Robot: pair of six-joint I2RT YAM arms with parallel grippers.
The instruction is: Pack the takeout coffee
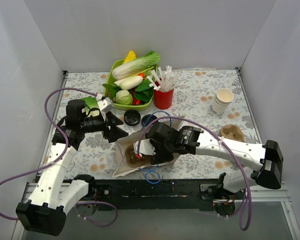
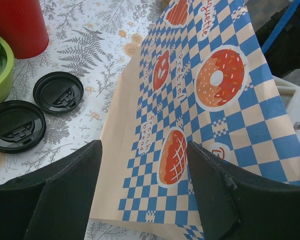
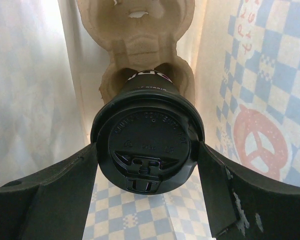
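Right gripper (image 3: 147, 150) clamps the coffee (image 3: 147, 132), axis pointing straight ahead into the carrier (image 3: 135, 30); left gripper (image 2: 144, 157) open over bag (image 2: 215, 125).

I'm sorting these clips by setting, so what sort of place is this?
Likely a robot test booth staged as a café takeout counter: plain white walls box in the table, with a donut-print bag, a lidded coffee and stacked cups in view.

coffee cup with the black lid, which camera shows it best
Right wrist: the coffee cup fills the frame, lid toward the camera, in a cardboard tray. From the top the right gripper mostly hides it in the bag. Left wrist misses it.
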